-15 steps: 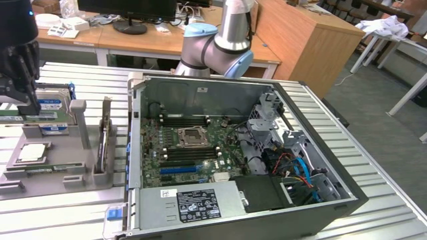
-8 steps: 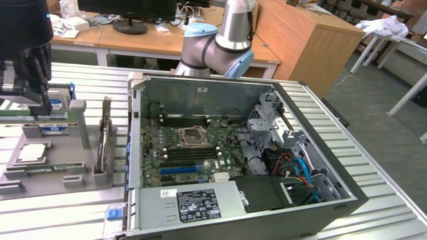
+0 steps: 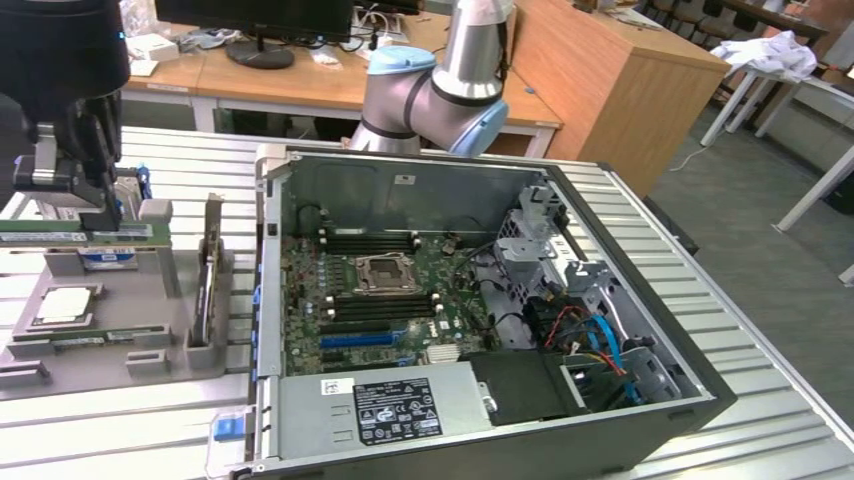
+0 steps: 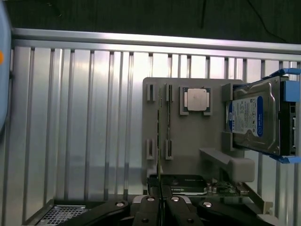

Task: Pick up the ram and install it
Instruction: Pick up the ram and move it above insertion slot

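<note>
One ram [image 3: 54, 238] sits clamped in the closed gripper [image 3: 102, 224], long axis level, at the grey parts tray [image 3: 120, 335]. The open computer case [image 3: 654, 330] lies toward the exterior view's right.

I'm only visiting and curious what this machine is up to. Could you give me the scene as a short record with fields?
Tool: shut on the long, flat green circuit-board ram stick
Where: over the grey holder tray, at the exterior view's left
Also on tray: square silver processor chip; boxy silver hard drive with blue-white label
Nearby: open black computer case with green motherboard; ram not yet in it
</note>
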